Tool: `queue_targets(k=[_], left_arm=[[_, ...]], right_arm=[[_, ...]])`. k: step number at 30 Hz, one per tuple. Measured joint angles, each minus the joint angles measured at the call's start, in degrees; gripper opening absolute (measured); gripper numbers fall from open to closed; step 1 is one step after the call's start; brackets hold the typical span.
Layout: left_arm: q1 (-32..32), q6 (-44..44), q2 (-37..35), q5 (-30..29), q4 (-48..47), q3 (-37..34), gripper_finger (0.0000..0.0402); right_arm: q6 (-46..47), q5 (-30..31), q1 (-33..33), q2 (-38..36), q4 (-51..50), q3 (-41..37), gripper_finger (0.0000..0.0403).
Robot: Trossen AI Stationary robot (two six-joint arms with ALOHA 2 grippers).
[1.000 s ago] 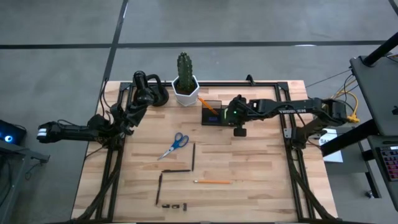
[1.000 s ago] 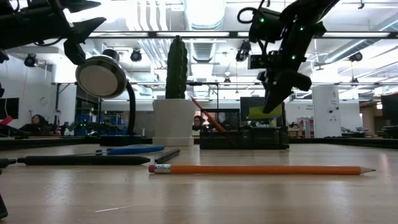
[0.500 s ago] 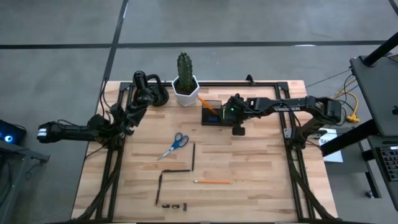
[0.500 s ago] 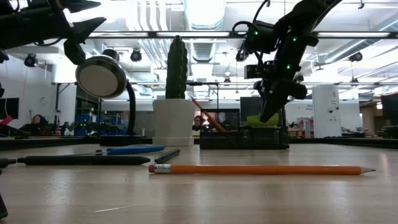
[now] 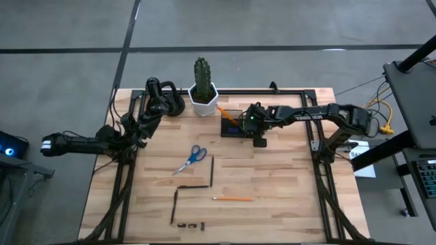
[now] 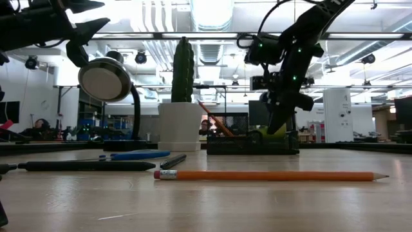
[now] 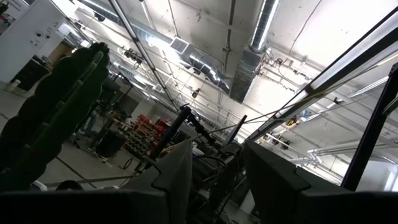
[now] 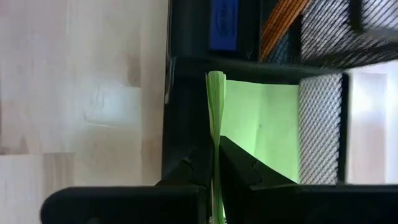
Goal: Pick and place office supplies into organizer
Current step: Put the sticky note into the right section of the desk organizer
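Since the earlier frame our right gripper (image 8: 214, 167) came lower, clamped on the lime-green sticky-note pad (image 8: 249, 134), now inside the organizer (image 5: 231, 123) near the desk's far edge; left gripper (image 7: 214, 177) apart.

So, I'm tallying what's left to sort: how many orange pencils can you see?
2. One pencil lies loose on the table near the front edge; the other pencil stands tilted in the organizer. More may be hidden inside.

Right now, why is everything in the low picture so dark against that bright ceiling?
In the low view the ceiling lights shine into the lens, so the cactus and right gripper read as silhouettes; the near pencil stays lit. The left wrist view looks up at the same glare.
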Motion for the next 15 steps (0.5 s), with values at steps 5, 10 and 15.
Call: queue_targets(k=[5,10,15], left_arm=[[0.02,-0.02,-0.02,-0.02,0.03,0.00,0.0130],[0.02,0.00,0.00,-0.02,0.04,0.00,0.0130],[0.00,-0.02,-0.06,0.00,0.02,0.00,0.0130]], right_arm=[[-0.04,-0.38,-0.05,1.42,0.54,-0.01,0.0008],[0.04,-1.71,-0.05,2.62,1.22,-0.05,0.0008],[0.11,-1.67,-0.04,3.44,1.39,-0.05,0.0008]])
